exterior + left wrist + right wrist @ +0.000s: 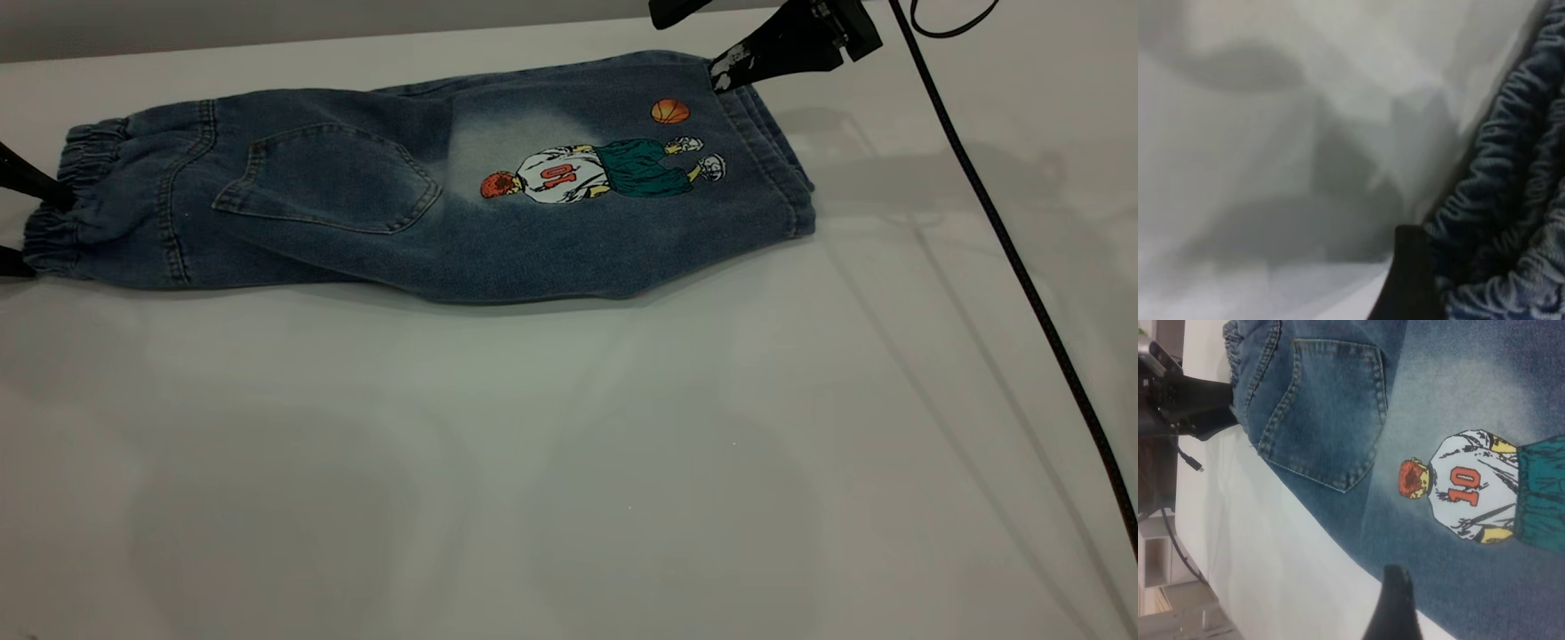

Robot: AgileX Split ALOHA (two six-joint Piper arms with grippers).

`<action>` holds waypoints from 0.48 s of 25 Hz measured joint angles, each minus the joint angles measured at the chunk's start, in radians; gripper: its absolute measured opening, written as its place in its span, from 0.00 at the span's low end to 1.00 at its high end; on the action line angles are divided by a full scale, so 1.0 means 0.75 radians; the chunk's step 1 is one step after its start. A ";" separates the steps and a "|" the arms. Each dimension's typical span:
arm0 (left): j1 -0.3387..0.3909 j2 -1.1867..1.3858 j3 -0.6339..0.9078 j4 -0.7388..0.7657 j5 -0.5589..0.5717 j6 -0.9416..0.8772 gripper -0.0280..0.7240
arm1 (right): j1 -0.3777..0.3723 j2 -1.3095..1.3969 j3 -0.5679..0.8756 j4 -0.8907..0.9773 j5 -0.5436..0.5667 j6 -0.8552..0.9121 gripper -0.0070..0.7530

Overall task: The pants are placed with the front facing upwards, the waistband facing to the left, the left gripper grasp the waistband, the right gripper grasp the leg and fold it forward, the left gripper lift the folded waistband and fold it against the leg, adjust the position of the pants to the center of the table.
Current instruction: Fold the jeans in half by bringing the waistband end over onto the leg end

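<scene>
The denim pants (427, 204) lie folded lengthwise at the back of the table (569, 462), with a back pocket and the cartoon player facing up. The ruched waistband (80, 151) is at the left and the printed leg (622, 204) at the right. My left gripper (49, 236) stands open at the waistband, one finger on each side of it. The left wrist view shows one finger (1408, 280) beside the gathers of the waistband (1511, 200). My right gripper (689, 44) is open at the back right, its white-scuffed fingertip (725, 71) hovering above the leg hem. In the right wrist view one finger (1395, 600) hangs over the pants' edge.
A thin black cable (1022, 267) trails from the right arm down across the right side of the table. The right wrist view shows the left gripper (1228, 410) at the waistband, with shelving beyond the table edge. Bare tabletop stretches in front of the pants.
</scene>
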 joint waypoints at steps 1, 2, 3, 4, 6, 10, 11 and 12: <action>0.000 0.004 0.000 -0.001 0.002 -0.005 0.71 | 0.000 0.000 0.000 0.000 -0.001 0.000 0.67; -0.004 0.011 0.000 -0.014 0.007 -0.010 0.70 | 0.000 0.000 0.000 0.000 -0.001 0.002 0.67; -0.010 0.015 0.000 -0.014 0.007 -0.011 0.70 | 0.000 0.000 0.000 0.000 -0.001 0.002 0.67; -0.013 0.022 0.000 -0.015 0.010 -0.011 0.70 | 0.000 0.000 0.000 0.000 -0.001 0.002 0.67; -0.019 0.034 0.000 -0.029 0.020 -0.011 0.70 | 0.000 0.000 0.000 0.000 0.000 0.002 0.67; -0.028 0.044 0.000 -0.032 0.006 -0.014 0.69 | 0.000 0.000 0.000 -0.005 0.000 0.002 0.67; -0.030 0.044 0.001 -0.032 -0.001 -0.015 0.68 | 0.000 0.000 0.000 -0.005 0.000 0.002 0.67; -0.036 0.044 0.004 -0.030 -0.019 -0.015 0.65 | 0.000 0.000 0.000 -0.005 0.001 0.002 0.67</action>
